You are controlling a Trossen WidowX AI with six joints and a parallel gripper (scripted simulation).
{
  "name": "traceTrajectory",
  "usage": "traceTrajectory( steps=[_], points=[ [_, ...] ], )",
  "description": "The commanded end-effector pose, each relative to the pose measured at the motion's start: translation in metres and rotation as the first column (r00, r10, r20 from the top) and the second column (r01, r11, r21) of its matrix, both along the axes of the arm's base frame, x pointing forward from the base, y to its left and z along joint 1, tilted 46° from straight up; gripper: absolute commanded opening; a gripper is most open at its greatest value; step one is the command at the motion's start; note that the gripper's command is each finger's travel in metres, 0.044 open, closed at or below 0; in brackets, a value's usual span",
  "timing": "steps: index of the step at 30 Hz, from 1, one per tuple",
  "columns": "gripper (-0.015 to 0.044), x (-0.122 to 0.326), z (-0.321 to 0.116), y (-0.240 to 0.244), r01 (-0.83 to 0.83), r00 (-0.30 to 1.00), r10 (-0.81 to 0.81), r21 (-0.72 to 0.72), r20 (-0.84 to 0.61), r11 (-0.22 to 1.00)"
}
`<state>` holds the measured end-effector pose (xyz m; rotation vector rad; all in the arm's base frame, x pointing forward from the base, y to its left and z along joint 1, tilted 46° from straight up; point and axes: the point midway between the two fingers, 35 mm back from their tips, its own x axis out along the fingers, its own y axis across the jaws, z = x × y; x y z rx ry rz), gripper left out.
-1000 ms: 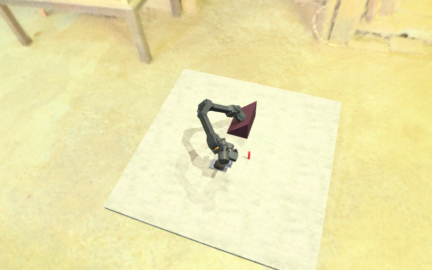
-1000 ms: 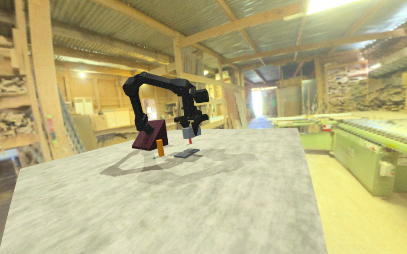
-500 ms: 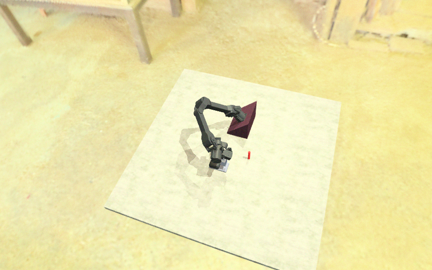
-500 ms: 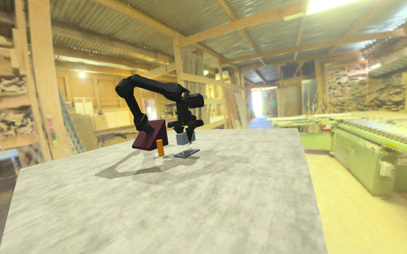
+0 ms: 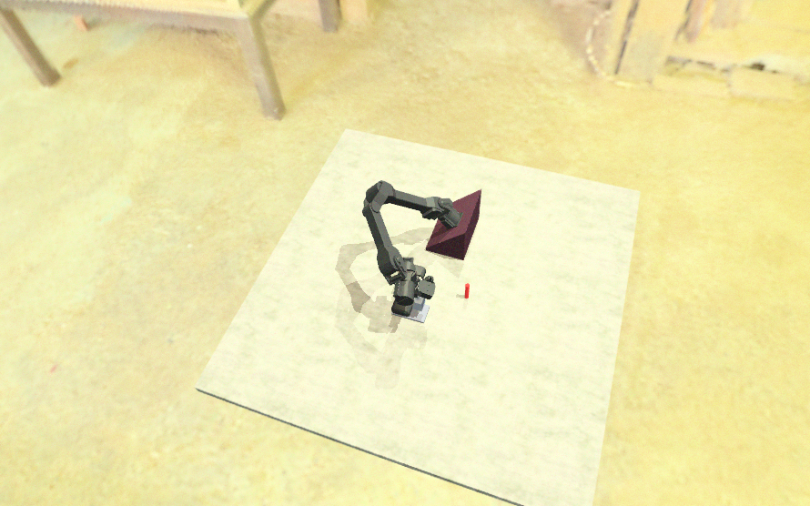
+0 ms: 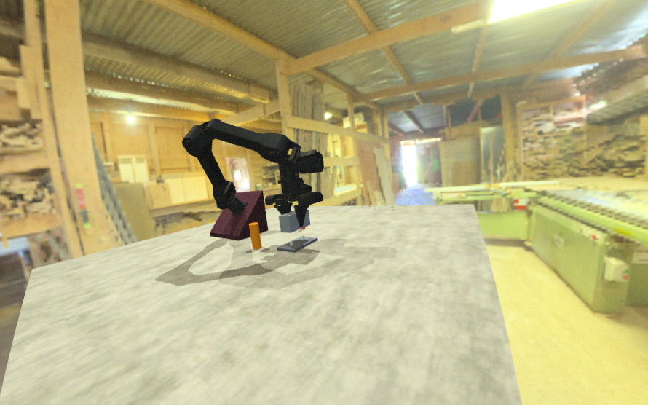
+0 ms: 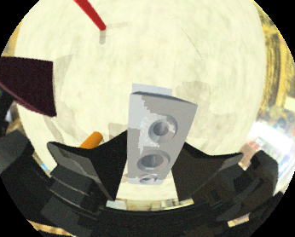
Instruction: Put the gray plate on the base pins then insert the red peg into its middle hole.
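Observation:
The gray plate [image 6: 287,222] [image 7: 136,111] is held in my gripper [image 6: 291,218] [image 7: 149,132], which is shut on it; three holes show in the wrist view. The plate hangs above the flat gray base [image 5: 420,316] [image 6: 297,245] [image 7: 153,89], with a gap between them in the exterior view. The plate hides most of the base in the wrist view, and I cannot make out the pins. The red peg [image 5: 466,290] [image 7: 92,16] stands upright to the right of the base in the top view. Only a bit of it shows under the plate in the exterior view.
An orange cylinder [image 6: 255,235] [image 7: 91,141] stands upright near the base; the arm hides it in the top view. A dark maroon wedge [image 5: 471,227] [image 6: 260,216] [image 7: 26,81] carries the arm's mount. All stand on a pale square table top [image 5: 521,377] [image 6: 266,327].

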<state>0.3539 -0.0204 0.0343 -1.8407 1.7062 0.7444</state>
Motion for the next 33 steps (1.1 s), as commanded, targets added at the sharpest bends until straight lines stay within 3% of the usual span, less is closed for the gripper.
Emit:
traceTrajectory(
  steps=[1,33],
  points=[
    [0.0000,0.000,0.001,-0.001,-0.005,1.000,0.005,-0.005,-0.001,1.000],
    [0.0000,0.003,-0.020,-0.024,-0.005,1.000,0.005,-0.006,-0.001,1.000]
  ],
)
